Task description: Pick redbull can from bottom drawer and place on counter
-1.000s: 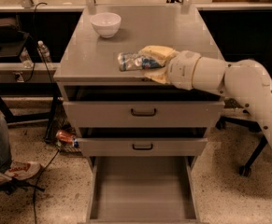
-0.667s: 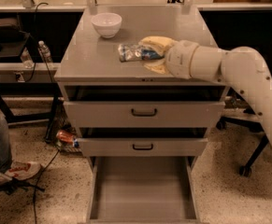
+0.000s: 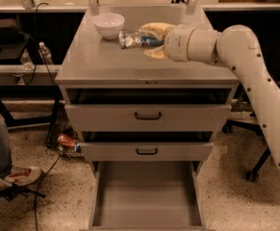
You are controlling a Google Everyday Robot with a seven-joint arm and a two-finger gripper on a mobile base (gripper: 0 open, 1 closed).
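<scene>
My gripper (image 3: 146, 38) reaches in from the right over the counter (image 3: 106, 61) and is shut on the redbull can (image 3: 132, 38). The silver and blue can lies sideways in the yellowish fingers (image 3: 155, 29), just above the counter top, right of the white bowl. The bottom drawer (image 3: 146, 196) is pulled out at the bottom of the cabinet and shows a bare grey floor.
A white bowl (image 3: 108, 24) stands at the back left of the counter. Two upper drawers with black handles (image 3: 147, 115) are slightly open. An orange-red can (image 3: 67, 141) lies on the floor to the left. A water bottle (image 3: 45, 53) stands on a left shelf. A person's shoe (image 3: 19, 176) is at far left.
My gripper has moved with the can toward the back of the counter and to the left, closer to the white bowl.
</scene>
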